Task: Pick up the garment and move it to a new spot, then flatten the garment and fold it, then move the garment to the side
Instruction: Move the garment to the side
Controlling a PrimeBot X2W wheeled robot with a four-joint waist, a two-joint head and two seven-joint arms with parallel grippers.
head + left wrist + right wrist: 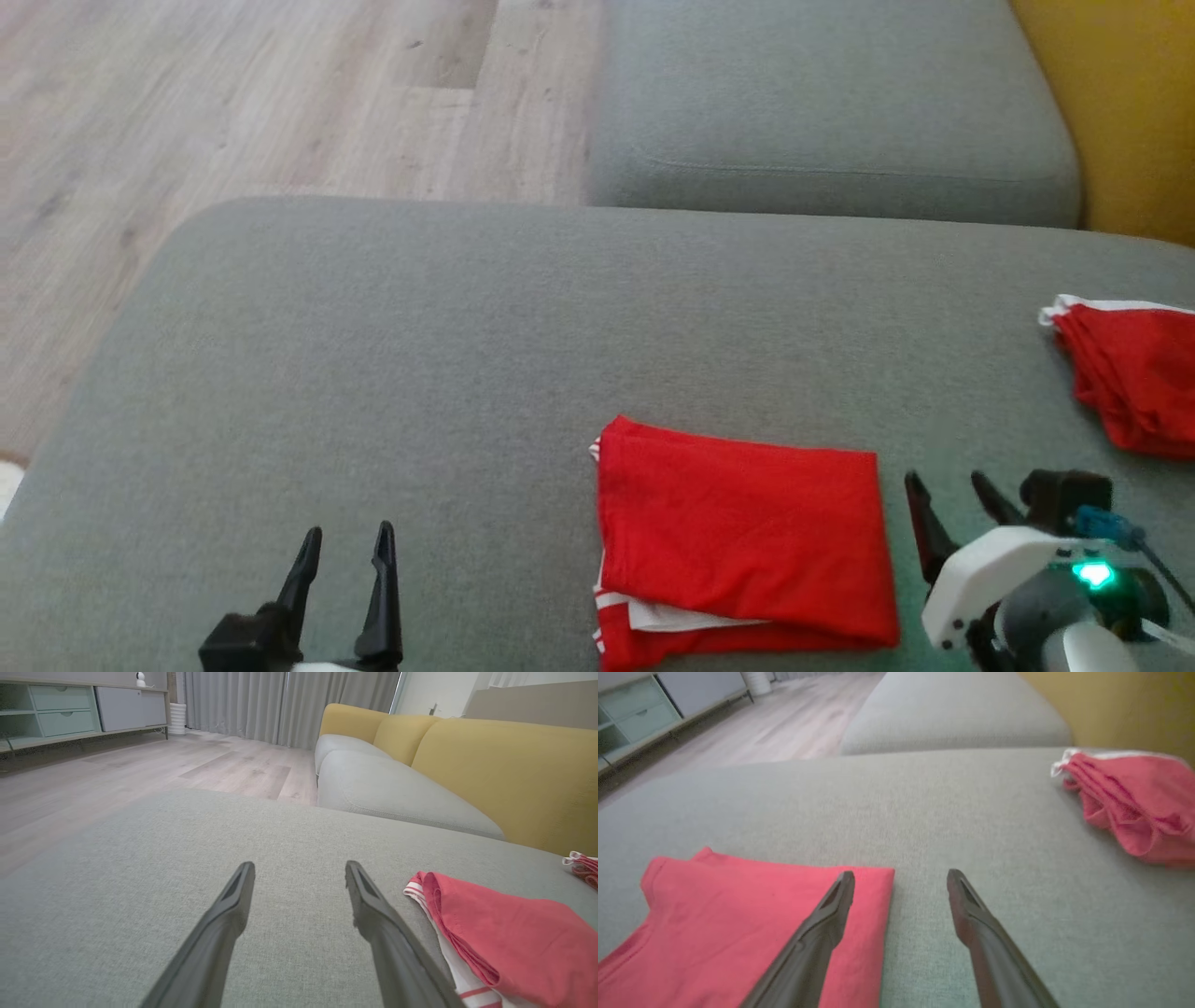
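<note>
Red garment [738,541] folded flat on my cushion [373,327].
Left gripper [348,530] and right gripper [943,477] gape empty; my left wrist view adds curtains [280,704] and a cabinet [70,704].

Bright red folded garment [738,532], white stripes banding its hem and a white layer showing at its near edge, on a plain grey-green sofa cushion [373,373]. To the right of the folded garment, a second garment [1130,378] is the same red with white trim. Beyond it, the sofa backrest [1120,112] is mustard yellow. Far past it, the floor [233,93] shows pale beige-grey wood grain, the curtains [280,704] are grey, and the cabinet [60,704] pairs mint-green drawers with pale grey doors. To its left, the left gripper [348,532] is black. To its right, the right gripper [944,478] has black fingers, a white shell and a green light.
</note>
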